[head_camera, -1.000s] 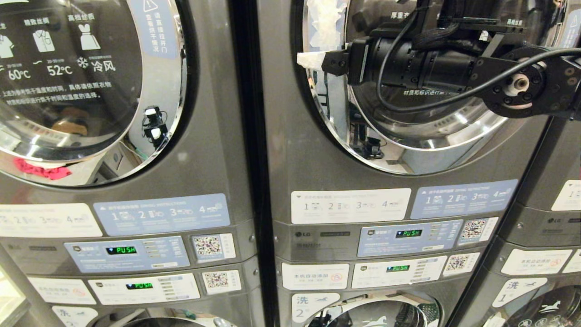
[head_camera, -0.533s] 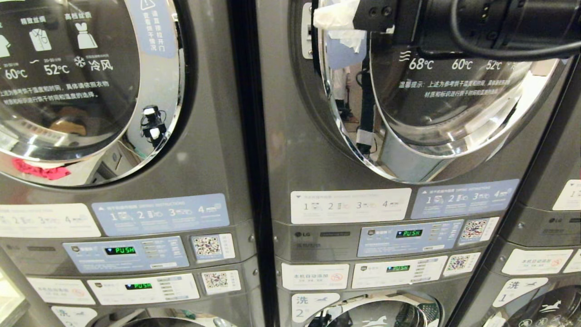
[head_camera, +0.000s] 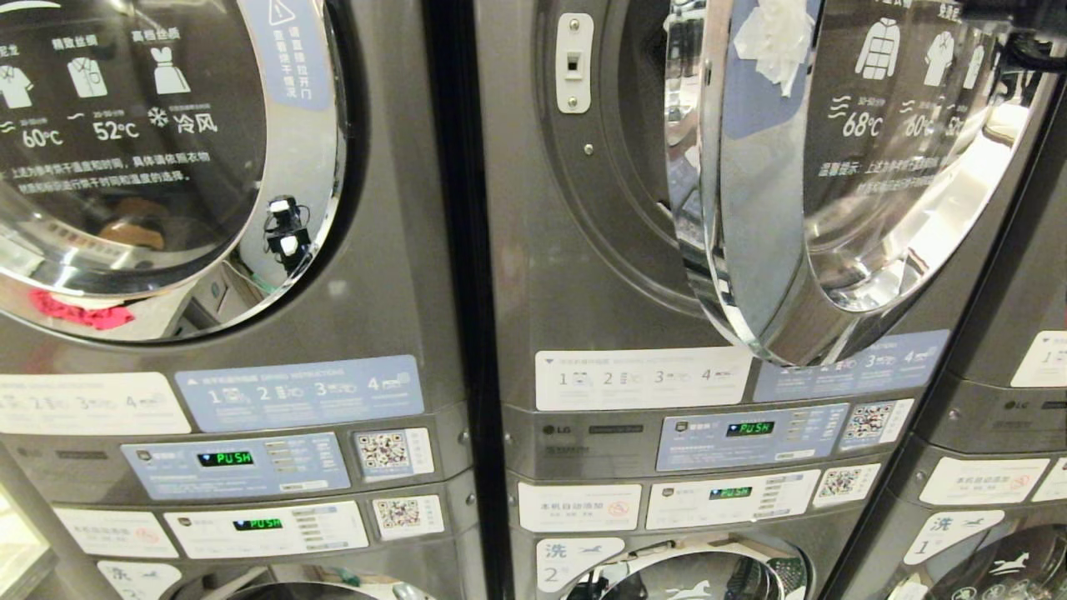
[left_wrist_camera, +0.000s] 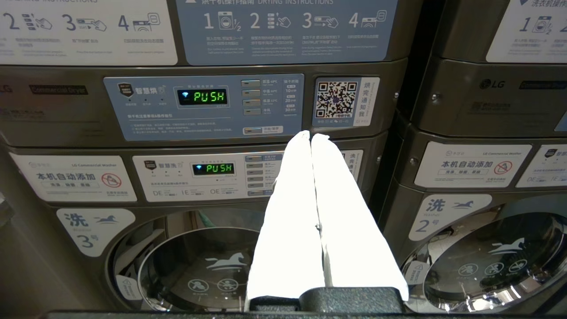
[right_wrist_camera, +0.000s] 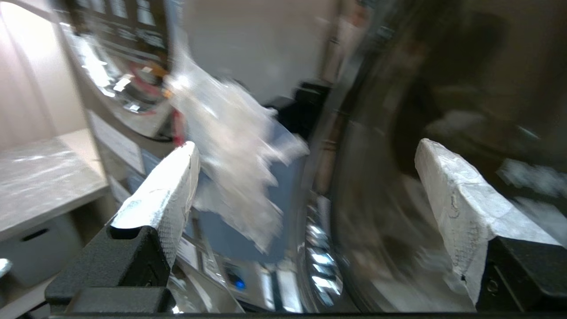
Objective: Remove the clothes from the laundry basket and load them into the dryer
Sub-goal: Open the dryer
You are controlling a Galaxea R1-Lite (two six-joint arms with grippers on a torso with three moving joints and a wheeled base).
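Dryer body [head_camera: 517, 250]: dark grey metal, brushed satin sheen. Door ring [head_camera: 742, 250]: polished chrome, mirror-glossy; door glass [head_camera: 900, 167] dark and glossy, printed white. Latch plate [head_camera: 573, 62]: white smooth plastic. Instruction labels [head_camera: 642, 377]: matt paper or film stickers. Crinkled white paper [head_camera: 775, 33] stuck on door. Left end effector [left_wrist_camera: 315, 177] fingers wrapped in white rough tape, base matt black textured plastic; right end effector [right_wrist_camera: 305, 199] likewise.

The right gripper [right_wrist_camera: 305, 177] stands wide open before a dryer door [right_wrist_camera: 354, 199], its two white-wrapped fingers [right_wrist_camera: 164, 199] well apart and holding nothing. A crumpled white patch [right_wrist_camera: 230, 146] on the door shows blurred between them.
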